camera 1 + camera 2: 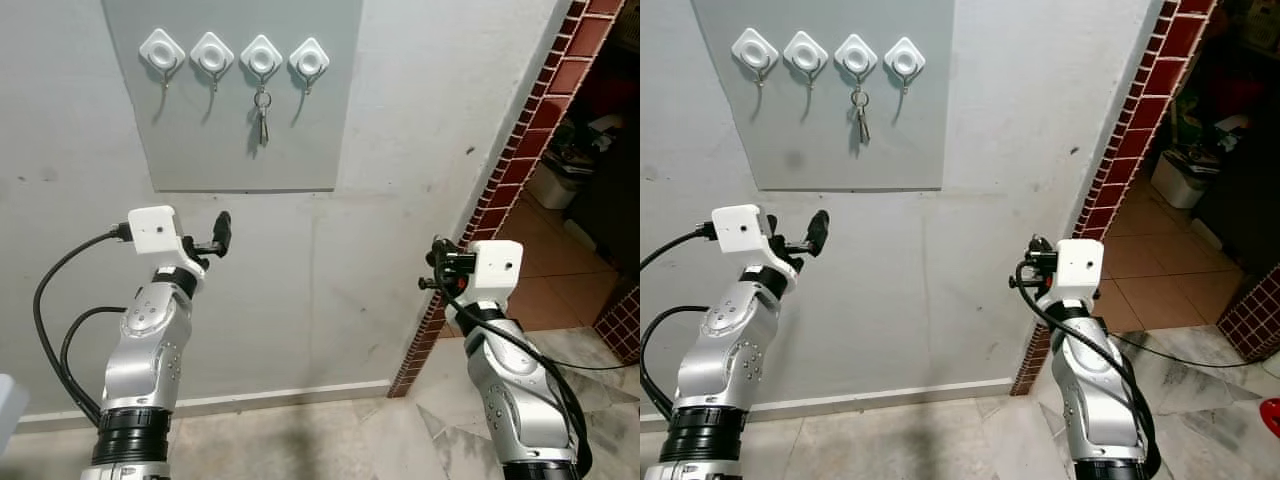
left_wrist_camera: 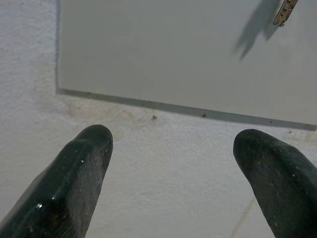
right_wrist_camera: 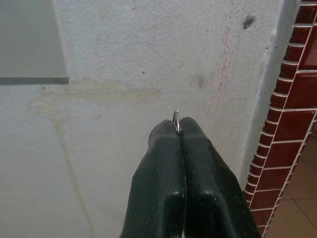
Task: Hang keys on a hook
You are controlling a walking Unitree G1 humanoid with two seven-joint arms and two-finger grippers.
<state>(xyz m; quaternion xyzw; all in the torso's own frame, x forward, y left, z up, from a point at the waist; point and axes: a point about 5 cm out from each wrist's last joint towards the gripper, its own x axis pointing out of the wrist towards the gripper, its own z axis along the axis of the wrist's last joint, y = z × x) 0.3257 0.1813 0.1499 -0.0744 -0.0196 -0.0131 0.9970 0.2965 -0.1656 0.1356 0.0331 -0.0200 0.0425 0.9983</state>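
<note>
Keys on the third hook, a ring pinched in your right gripper.

You face a white plastered wall (image 1: 420, 130) edged on the right by a red brick-tiled corner (image 1: 520, 150); a grey rectangular panel (image 1: 200, 140) on it carries four white diamond-shaped hooks (image 1: 212, 53). A small bunch of metal keys (image 1: 262, 115) hangs from the third hook from the left. Your left gripper (image 2: 173, 148) sits below the panel, jaws spread wide and empty. Your right gripper (image 3: 180, 130) is near the brick corner, jaws closed on a thin metal ring (image 3: 175, 119).
</note>
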